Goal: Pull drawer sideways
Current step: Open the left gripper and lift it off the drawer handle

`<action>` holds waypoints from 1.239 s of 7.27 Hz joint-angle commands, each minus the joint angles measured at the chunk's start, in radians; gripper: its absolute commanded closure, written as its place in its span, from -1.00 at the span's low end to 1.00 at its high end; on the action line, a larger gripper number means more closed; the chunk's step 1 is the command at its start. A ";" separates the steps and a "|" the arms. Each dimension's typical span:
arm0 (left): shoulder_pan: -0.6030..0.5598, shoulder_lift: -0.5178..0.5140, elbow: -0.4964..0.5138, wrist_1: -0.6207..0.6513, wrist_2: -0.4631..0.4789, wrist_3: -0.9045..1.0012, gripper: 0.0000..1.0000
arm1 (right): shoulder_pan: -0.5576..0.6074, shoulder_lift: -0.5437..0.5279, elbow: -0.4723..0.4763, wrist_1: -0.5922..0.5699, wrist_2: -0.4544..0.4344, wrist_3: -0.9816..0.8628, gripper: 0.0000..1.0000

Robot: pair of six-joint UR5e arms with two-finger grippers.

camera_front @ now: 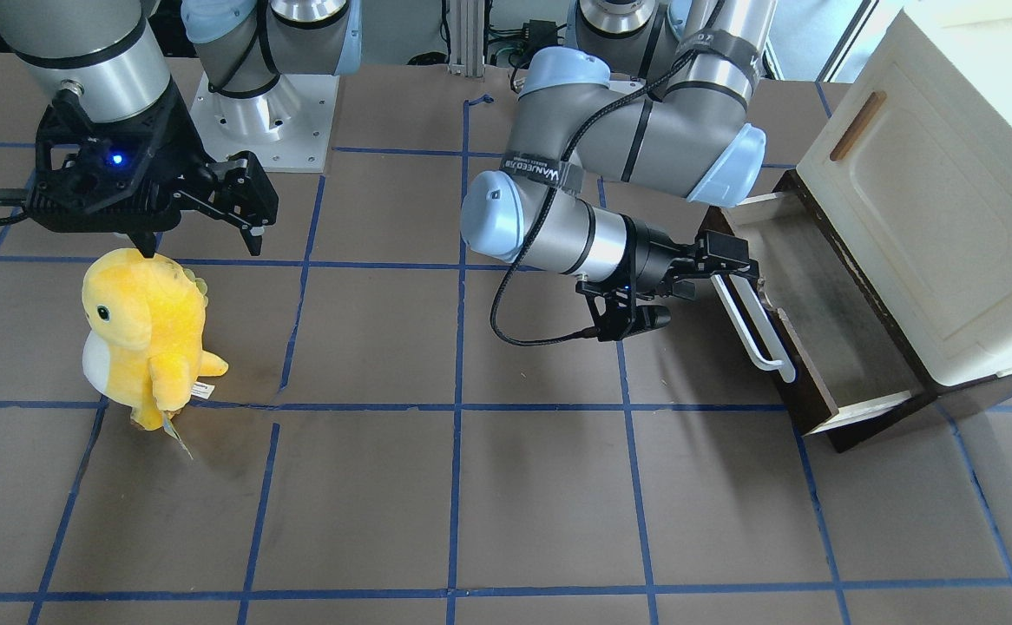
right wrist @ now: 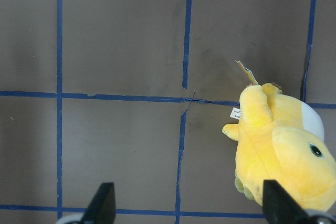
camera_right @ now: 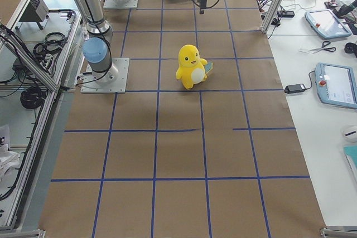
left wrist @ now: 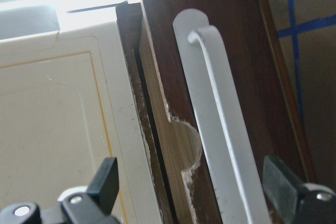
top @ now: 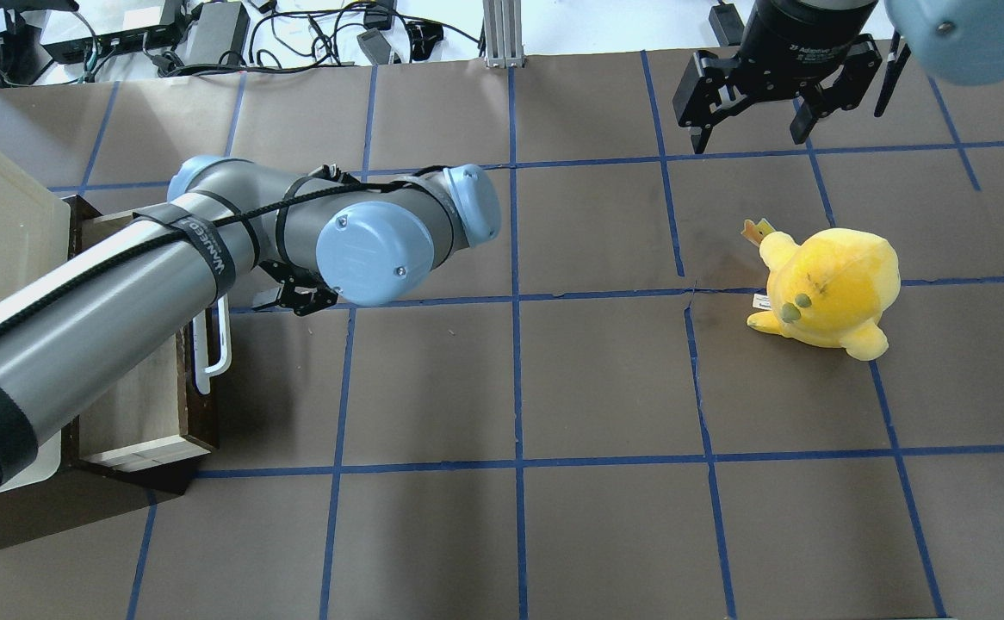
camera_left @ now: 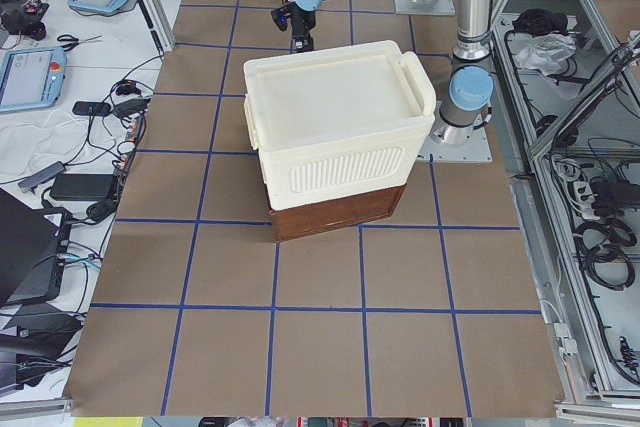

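In the front-facing view the drawer (camera_front: 836, 338) sits at the table's (camera_front: 541, 503) 3 o'clock side. It stands partly out from under the cream cabinet (camera_front: 949, 200), so its grey-brown bottom and pale sides lie open to view. Its dark brown front is turned toward about 8 o'clock, and the white bar handle (camera_front: 753, 328) runs along that front from 11 to 5 o'clock.

The left claw (camera_front: 716, 269) is at the 11 o'clock end of the handle, reaching in from 9 o'clock, and it is spread wide. From the left wrist camera the bar passes between the two fingertips (left wrist: 107, 179), closer to the one at 5 o'clock than to the one at 7 o'clock. It seems to touch neither, though the close view is too tight to be sure. The 7 o'clock fingertip hangs in front of the cabinet's cream face, and the other is over the dark wood at the drawer's outer edge.

A yellow plush toy (camera_front: 146, 330) stands upright at the table's 9 o'clock side, well apart from the drawer. The right claw (camera_front: 202, 227) hangs above the table at about 1 o'clock from the toy. It is spread apart and pinches nothing. In its own wrist view the toy lies at 4 o'clock, near one fingertip.
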 commanded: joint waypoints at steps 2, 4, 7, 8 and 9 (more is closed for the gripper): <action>0.116 0.123 0.062 0.122 -0.386 0.200 -1.00 | 0.000 0.000 0.000 0.000 0.001 0.000 -1.00; 0.247 0.186 0.106 0.122 -0.649 0.243 -1.00 | 0.000 0.000 0.000 0.000 0.001 0.000 -1.00; 0.279 0.228 0.166 0.116 -0.828 0.282 -1.00 | 0.000 0.000 0.000 0.000 0.001 0.000 -1.00; 0.274 0.249 0.171 0.122 -0.830 0.280 -1.00 | 0.000 0.000 0.000 0.000 0.001 0.000 -1.00; 0.273 0.277 0.165 0.124 -0.827 0.286 -1.00 | 0.000 0.000 0.000 0.000 0.001 0.000 -1.00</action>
